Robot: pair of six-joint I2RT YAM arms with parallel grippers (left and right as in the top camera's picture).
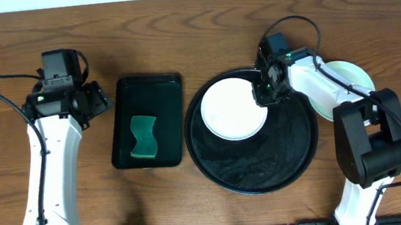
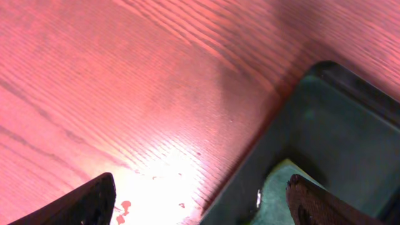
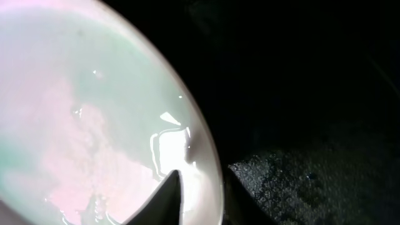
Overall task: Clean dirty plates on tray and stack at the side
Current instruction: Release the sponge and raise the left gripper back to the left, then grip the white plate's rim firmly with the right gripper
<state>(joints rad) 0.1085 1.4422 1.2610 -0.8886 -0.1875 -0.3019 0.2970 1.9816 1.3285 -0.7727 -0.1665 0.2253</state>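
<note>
A white plate [image 1: 231,109] lies on the upper left part of the black tray [image 1: 265,167]. My right gripper [image 1: 265,91] is slightly open around the plate's right rim. In the right wrist view my right gripper [image 3: 203,194] has its two fingers either side of the plate [image 3: 94,119] edge, with the tray [image 3: 312,94] to the right. A pale mint-green plate [image 1: 351,79] lies on the table right of the tray, partly under my right arm. My left gripper [image 1: 100,100] is open and empty over the table, left of the green tray; it also shows in the left wrist view [image 2: 200,203].
A dark green rectangular tray [image 1: 162,101] holds a green sponge [image 1: 144,138] between the arms. The left wrist view shows that tray's corner [image 2: 331,119] and the sponge [image 2: 281,194] beside the wooden table [image 2: 125,81].
</note>
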